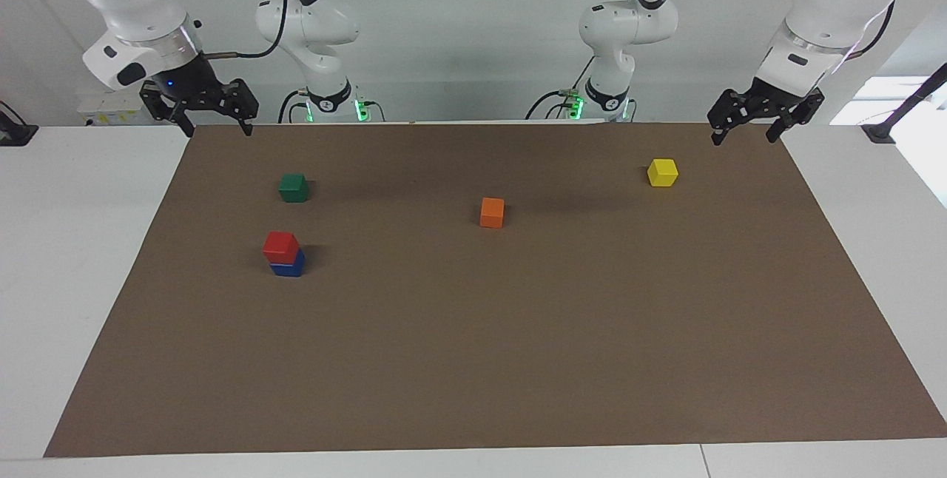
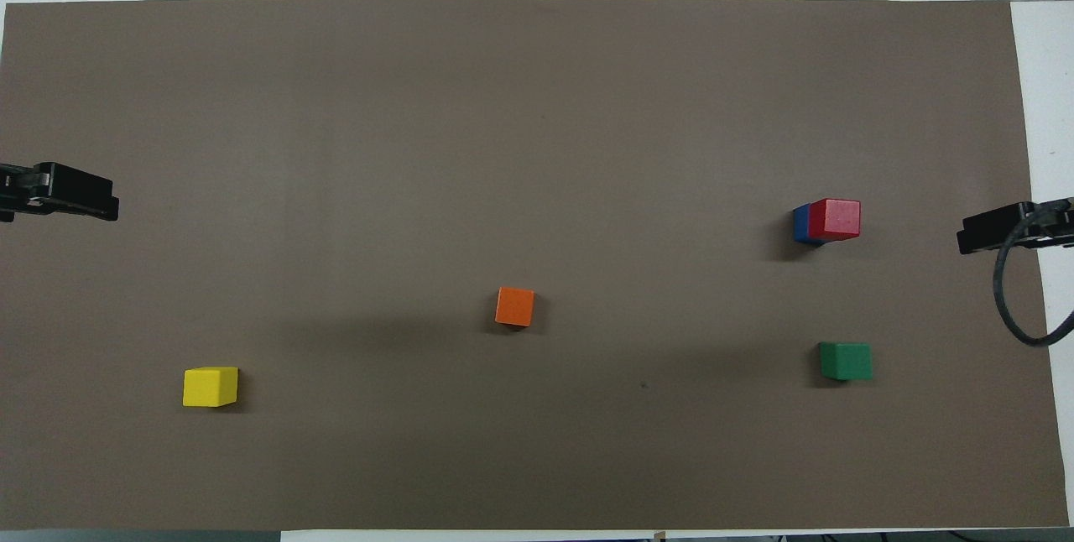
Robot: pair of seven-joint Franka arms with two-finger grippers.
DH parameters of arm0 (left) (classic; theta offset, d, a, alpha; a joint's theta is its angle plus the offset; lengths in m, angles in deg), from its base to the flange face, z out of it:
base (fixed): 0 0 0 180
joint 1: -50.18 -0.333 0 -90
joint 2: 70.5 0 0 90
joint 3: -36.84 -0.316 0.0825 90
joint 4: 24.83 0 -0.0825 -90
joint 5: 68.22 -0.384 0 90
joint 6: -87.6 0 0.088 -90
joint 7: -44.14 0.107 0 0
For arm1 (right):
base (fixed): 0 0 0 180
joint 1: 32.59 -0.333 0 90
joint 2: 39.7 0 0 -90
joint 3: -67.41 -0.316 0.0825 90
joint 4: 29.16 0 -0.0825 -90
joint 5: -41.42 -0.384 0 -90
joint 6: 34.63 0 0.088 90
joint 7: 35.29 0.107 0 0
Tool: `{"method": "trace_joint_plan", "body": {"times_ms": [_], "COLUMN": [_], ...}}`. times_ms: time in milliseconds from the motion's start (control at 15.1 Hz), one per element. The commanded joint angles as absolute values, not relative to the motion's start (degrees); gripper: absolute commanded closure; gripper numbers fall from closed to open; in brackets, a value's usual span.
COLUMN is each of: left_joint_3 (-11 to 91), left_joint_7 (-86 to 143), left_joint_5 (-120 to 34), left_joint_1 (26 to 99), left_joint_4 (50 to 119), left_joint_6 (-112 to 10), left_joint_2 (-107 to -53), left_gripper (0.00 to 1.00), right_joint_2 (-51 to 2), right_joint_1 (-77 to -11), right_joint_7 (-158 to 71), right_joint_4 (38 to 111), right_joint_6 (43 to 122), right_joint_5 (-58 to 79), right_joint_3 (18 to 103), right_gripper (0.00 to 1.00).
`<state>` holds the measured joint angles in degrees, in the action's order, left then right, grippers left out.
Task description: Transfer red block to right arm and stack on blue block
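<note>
The right claw (image 1: 211, 109) hangs empty with its fingers spread, raised over the edge of the brown mat (image 1: 473, 359) at the right arm's end of the surface, well clear of every block. That parked pose fits a job that looks finished.

Next along, the green block (image 1: 294, 187) sits on the mat, nearer to the robots than the stack. The red block (image 1: 281, 245) rests on top of the blue block (image 1: 288, 268) at the right arm's end. Nothing grips it. It sits a little askew, overhanging one side, so a sliver of blue shows beside it from above, yet it looks settled.

The orange block (image 1: 492, 212) lies alone near the middle of the mat, and the yellow block (image 1: 662, 172) toward the left arm's end, both apparently untouched spares.

The left claw (image 1: 766, 114) is also spread and empty, raised over the mat's edge at its own end. Both arms seem to be waiting, pulled back so nothing nudges the stack.
</note>
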<state>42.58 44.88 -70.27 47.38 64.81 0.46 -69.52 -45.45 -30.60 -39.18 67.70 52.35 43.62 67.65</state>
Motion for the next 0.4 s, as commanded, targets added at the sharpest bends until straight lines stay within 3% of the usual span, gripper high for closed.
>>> {"method": "trace_joint_plan", "body": {"times_ms": [0, 332], "left_joint_3": [43.0, 43.0], "left_joint_7": [45.5, 45.5], "left_joint_5": [-70.1, -70.1], "left_joint_1": [46.6, 46.6], "left_joint_4": [66.3, 66.3], "left_joint_6": [0.8, 0.8], "left_joint_2": [-67.9, -67.9], "left_gripper": [0.0, 0.0], "right_joint_2": [-46.6, -46.6], "right_joint_1": [-29.5, -29.4], "right_joint_7": [-38.9, -39.2], "right_joint_4": [68.8, 68.8], "right_joint_6": [53.2, 53.3], "right_joint_5": [42.5, 42.5], "right_joint_3": [67.2, 67.2], "right_gripper": [0.0, 0.0]}}
